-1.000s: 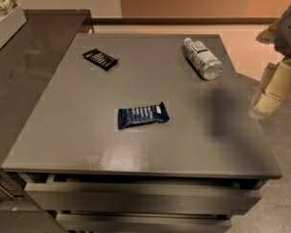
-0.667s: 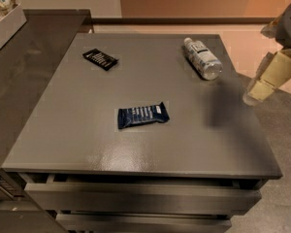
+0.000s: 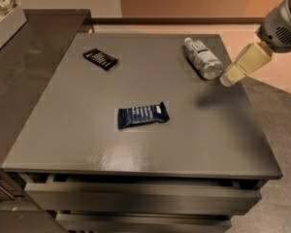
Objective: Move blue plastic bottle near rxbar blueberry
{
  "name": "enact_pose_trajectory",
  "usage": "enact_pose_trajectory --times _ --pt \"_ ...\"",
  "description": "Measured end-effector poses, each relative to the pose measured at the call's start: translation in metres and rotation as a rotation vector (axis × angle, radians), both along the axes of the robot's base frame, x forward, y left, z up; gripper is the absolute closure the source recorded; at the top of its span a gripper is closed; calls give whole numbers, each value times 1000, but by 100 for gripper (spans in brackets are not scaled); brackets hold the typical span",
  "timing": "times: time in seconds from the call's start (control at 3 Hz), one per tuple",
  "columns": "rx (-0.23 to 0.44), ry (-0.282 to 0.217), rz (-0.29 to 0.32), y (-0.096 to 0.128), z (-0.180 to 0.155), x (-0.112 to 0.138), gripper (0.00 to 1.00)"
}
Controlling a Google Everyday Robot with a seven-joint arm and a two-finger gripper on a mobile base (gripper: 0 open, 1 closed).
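Note:
The blue plastic bottle (image 3: 202, 58) is clear with a white cap and a white label. It lies on its side at the far right of the grey table (image 3: 72, 130). The rxbar blueberry (image 3: 143, 115), in a dark navy wrapper, lies flat near the table's middle. My gripper (image 3: 228, 79) hangs above the table's right edge, just right of the bottle's base. It is close to the bottle but apart from it.
A smaller black wrapper with white markings (image 3: 101, 58) lies at the far left of the table. A dark counter (image 3: 19, 76) adjoins the table on the left, with a white bin (image 3: 5, 21) on it. Drawers (image 3: 136, 198) sit below the table's front edge.
My gripper has moved to the left, from beside the table's right edge toward the bottle's base. The bottle and both bars have not moved.

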State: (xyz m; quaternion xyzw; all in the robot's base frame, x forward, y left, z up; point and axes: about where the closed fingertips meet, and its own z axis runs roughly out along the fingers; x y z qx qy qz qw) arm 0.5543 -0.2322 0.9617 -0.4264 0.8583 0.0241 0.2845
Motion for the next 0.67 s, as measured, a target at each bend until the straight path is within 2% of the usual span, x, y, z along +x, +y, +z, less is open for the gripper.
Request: enact_pose_trajectory --times 0.67 --pt "72 59 -250 11 -40 58 0"
